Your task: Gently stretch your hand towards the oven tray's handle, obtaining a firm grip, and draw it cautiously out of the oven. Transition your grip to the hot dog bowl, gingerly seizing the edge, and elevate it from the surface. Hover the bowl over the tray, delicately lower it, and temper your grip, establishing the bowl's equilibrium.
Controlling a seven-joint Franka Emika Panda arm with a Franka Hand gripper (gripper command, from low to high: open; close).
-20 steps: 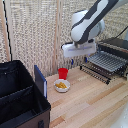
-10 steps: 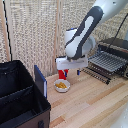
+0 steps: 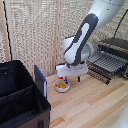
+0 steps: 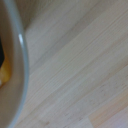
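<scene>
The hot dog bowl (image 3: 61, 86) sits on the desk (image 3: 95, 102) right under the gripper (image 3: 68, 79), near the back edge. The jaws are wide open. The oven tray (image 3: 107, 63) sticks out, well apart.

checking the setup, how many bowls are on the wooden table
1. The hot dog bowl sits on the table beside the black case, under the gripper. Others may be hidden behind the arm.
</scene>
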